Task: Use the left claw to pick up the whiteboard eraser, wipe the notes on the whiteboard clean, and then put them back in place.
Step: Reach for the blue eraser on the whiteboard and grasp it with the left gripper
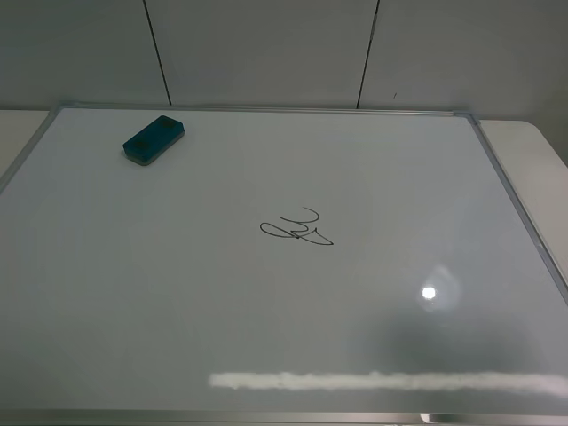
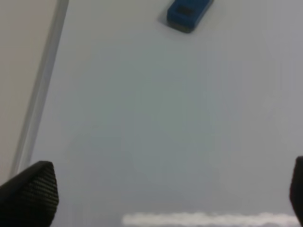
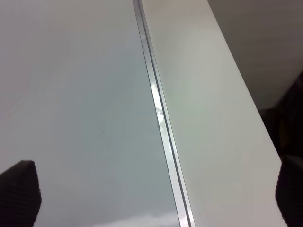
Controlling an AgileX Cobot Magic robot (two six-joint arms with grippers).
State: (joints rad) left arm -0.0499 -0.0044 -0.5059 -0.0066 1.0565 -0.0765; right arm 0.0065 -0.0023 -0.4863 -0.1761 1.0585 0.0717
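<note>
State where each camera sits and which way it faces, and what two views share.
Exterior high: mounted high, looking down over the large glossy white silver-framed whiteboard, small teal rectangular eraser and black marker scribble; no robot parts.
Left wrist: on the left arm, facing across the board toward the eraser; the open left claw's black fingertips show.
Right wrist: on the right arm, facing the board's right frame and white table; the right gripper's fingertips show.
Shared: exterior high and left wrist both show the eraser.

white table carries 1 whiteboard, seemingly flat
</note>
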